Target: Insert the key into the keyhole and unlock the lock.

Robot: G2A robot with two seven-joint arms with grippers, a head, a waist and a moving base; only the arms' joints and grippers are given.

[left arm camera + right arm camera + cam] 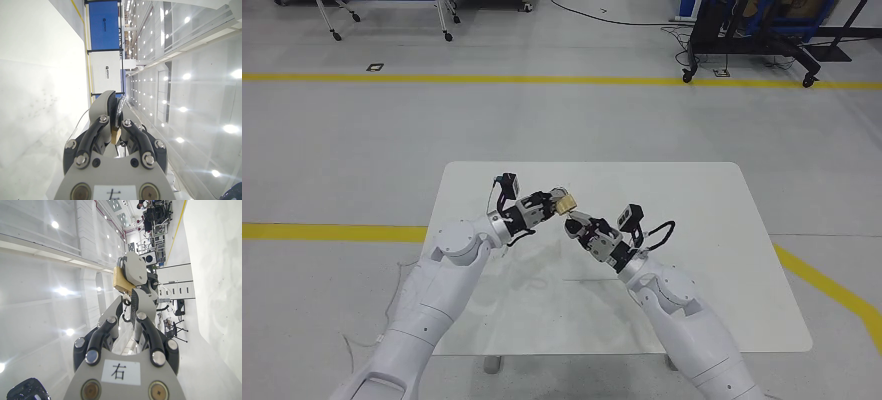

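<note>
Above the white table (702, 210), my left gripper (548, 204) is shut on the shackle of a brass padlock (564, 204). The left wrist view shows the steel shackle (119, 110) pinched between the fingers and the brass body (115, 135) hanging toward the camera. My right gripper (575, 224) sits just beside it, closing on a small silver key (127, 301). In the right wrist view the key's blade meets the bottom face of the padlock (121, 279), which the left gripper (126, 263) holds. How deep the blade sits in the keyhole is hidden.
Both grippers hang over the middle of the table, near its far half. A thin white cable (490, 195) loops off the left wrist. Beyond the table, yellow floor lines (542, 78) and a black equipment frame (752, 45) lie well away.
</note>
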